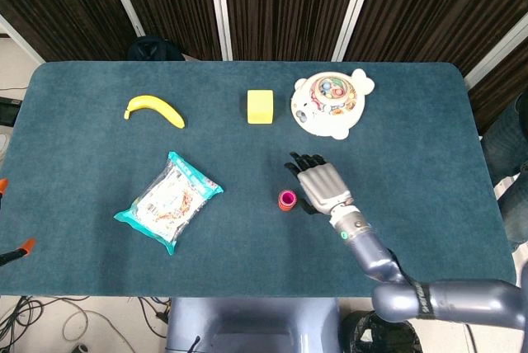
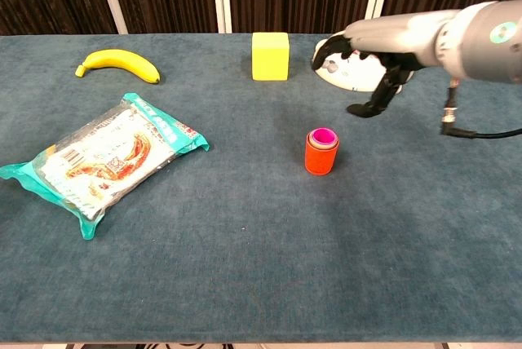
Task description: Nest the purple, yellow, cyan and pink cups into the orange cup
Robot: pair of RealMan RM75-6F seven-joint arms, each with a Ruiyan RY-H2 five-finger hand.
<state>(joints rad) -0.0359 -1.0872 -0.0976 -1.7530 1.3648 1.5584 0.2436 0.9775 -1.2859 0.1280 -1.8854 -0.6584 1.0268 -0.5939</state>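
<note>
Spread across the whole scene, a dark teal worktop (image 1: 99,229) with rounded corners, backed by dark curtains. Reaching in from the near right corner, the grey right arm (image 1: 445,303), ending in the right hand (image 1: 323,185), raised above the cloth, fingers (image 2: 330,51) apart and curled loosely downward, holding nothing, thumb hanging toward the surface. Only the fingertips of the left hand in sight, at the left edge of the head view. Lying toward the near left part of the worktop, a flat snack bag (image 1: 168,200) with teal edges and a printed clear front, set at an angle. Near the far edge, right of centre, a round white animal-shaped toy (image 1: 330,103) with coloured pieces on top, partly hidden behind the hand in the chest view. Toward the far left corner, a yellow banana (image 1: 153,109), lying on its side. Near the middle of the far edge, just left of the toy, a yellow block (image 1: 260,106). Standing upright roughly mid-worktop, slightly right of centre and nearer the front edge, the orange cup (image 2: 320,156), just left of the hand and apart from it. Seated inside it, the pink cup (image 2: 324,134), only its rim showing above the orange rim; other nested cups beneath not distinguishable.
</note>
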